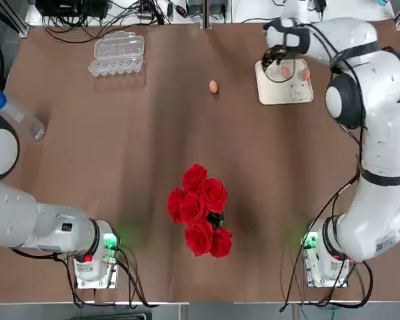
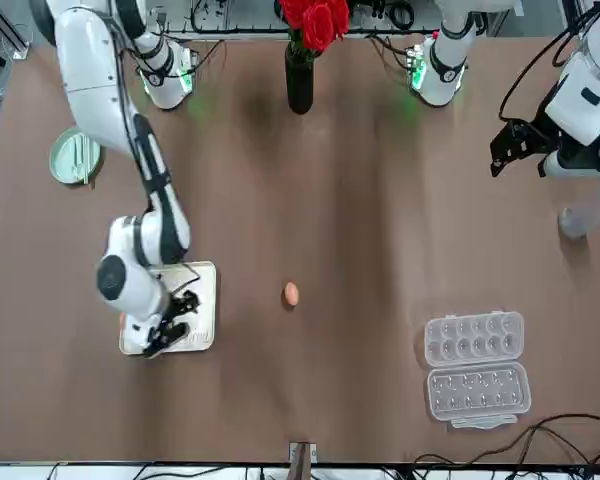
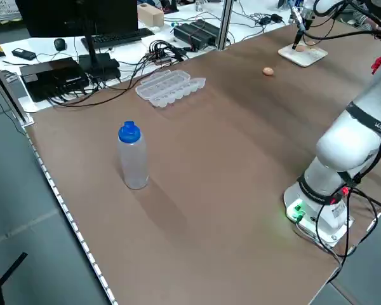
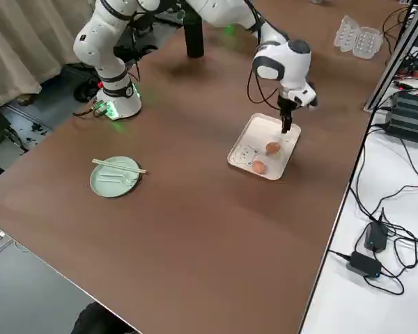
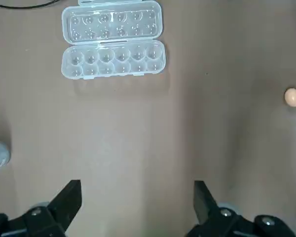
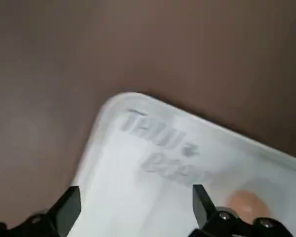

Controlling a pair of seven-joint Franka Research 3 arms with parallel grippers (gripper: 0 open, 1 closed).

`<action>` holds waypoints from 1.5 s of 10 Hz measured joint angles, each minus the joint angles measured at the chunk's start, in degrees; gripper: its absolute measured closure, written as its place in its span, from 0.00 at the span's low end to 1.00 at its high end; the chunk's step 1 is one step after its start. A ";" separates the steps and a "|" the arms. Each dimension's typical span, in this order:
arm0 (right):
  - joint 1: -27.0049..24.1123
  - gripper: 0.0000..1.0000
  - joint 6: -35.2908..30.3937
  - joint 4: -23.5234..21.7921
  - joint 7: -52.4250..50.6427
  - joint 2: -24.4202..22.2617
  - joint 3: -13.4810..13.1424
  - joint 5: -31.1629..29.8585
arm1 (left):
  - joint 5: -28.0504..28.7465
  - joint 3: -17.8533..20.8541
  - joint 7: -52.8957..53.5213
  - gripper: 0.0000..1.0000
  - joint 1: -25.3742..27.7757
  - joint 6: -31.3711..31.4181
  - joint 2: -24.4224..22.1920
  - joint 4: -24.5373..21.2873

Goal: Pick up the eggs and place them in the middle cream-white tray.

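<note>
Left gripper parked high at 9 o'clock, jaws spread, empty; right gripper over the tray at 1 o'clock.
Table read as a clock from overhead, robot at 6, left to right: water bottle with blue cap at 9, near the table's edge. Clear egg carton lying open at 11. Roses in a dark vase just off centre toward 6. Loose egg on bare table at 12, well apart from the tray and about level with it. Two eggs inside the cream-white tray at 1, near each other in its far half; bear drawing at the near corner. Right gripper points down over the tray's far edge, jaws spread wide, nothing between them.
</note>
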 joint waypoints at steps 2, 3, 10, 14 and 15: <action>3.95 0.00 0.01 1.17 6.76 -0.04 3.16 0.01 | 0.00 0.06 0.00 0.00 0.10 -0.01 0.00 0.05; 4.12 0.01 0.03 1.84 10.04 -0.06 5.26 0.01 | 0.00 0.11 0.00 0.00 0.32 -0.01 0.02 0.05; 7.78 0.12 10.84 5.48 27.45 2.83 10.87 0.02 | 0.00 0.41 0.00 0.00 0.62 -0.04 0.12 0.06; 10.51 0.11 17.31 6.56 30.13 7.65 10.95 0.02 | 0.00 0.42 0.00 0.00 0.65 -0.04 0.84 0.05; 10.88 0.11 17.86 6.92 30.37 8.23 10.95 0.02 | 0.00 0.42 -0.01 0.00 0.68 -0.04 0.92 0.05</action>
